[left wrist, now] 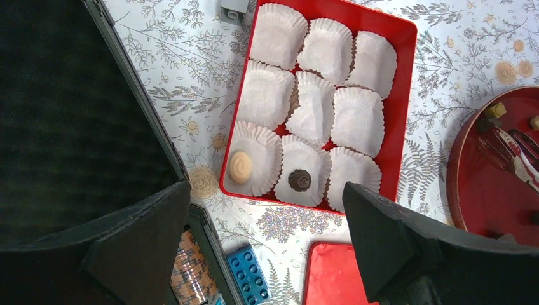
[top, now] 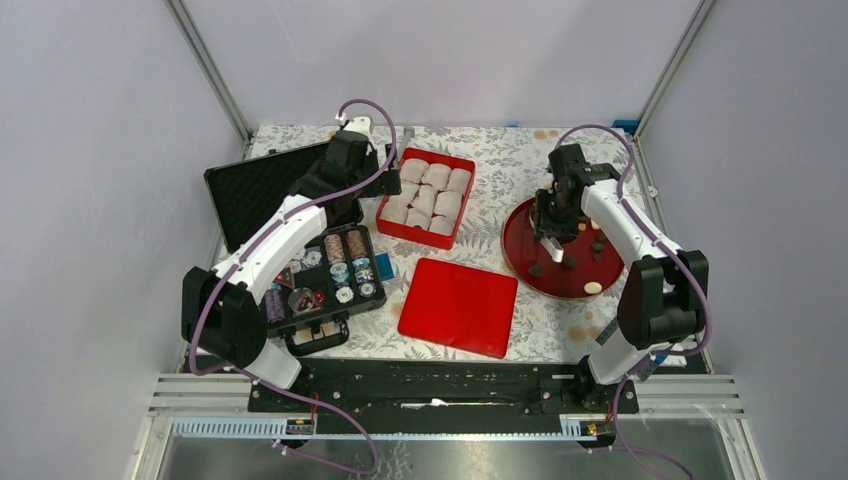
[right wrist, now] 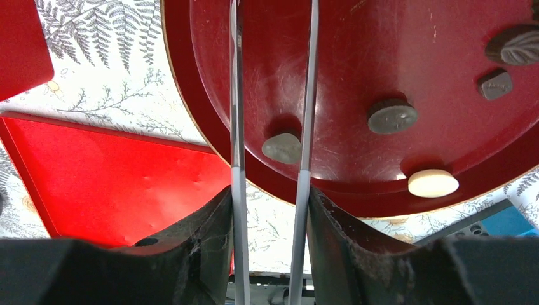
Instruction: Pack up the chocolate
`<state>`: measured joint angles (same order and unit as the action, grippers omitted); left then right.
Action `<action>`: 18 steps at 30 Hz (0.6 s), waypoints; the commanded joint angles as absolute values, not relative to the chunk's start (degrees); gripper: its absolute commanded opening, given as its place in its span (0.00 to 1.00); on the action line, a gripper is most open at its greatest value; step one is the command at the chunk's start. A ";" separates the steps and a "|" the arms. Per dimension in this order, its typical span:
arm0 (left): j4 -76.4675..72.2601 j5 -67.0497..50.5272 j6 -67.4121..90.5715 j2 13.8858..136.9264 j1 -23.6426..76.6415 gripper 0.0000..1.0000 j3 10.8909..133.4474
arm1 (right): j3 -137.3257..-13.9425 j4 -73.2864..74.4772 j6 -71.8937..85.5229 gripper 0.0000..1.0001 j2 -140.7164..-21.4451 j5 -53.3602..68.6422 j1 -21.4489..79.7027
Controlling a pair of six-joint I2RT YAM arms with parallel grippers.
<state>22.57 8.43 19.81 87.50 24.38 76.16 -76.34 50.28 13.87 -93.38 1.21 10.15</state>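
Lying ahead of the right claw, chocolate shows between its tongs.

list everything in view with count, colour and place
box: one, red, far middle
paper cups: nine, white, in box
packed chocolates: two, tan and dark brown, in cups
plate: one, dark red, right
loose chocolates: at least five, brown, some pale, on plate
lid: one, red, near middle
case: one, black, open, left
bricks: at least four, blue by case, grey by box, grey and blue by plate
tweezers: one, metal, in right gripper
left gripper: open, near box
right gripper: shut on tweezers, above plate
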 commanded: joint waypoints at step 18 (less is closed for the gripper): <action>19.80 10.07 20.57 85.60 23.99 0.99 76.98 | -81.13 49.55 12.24 0.29 -95.98 1.80 9.95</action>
<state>22.57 9.04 19.99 87.50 24.32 76.16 -78.00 48.14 12.84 -96.92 2.50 10.15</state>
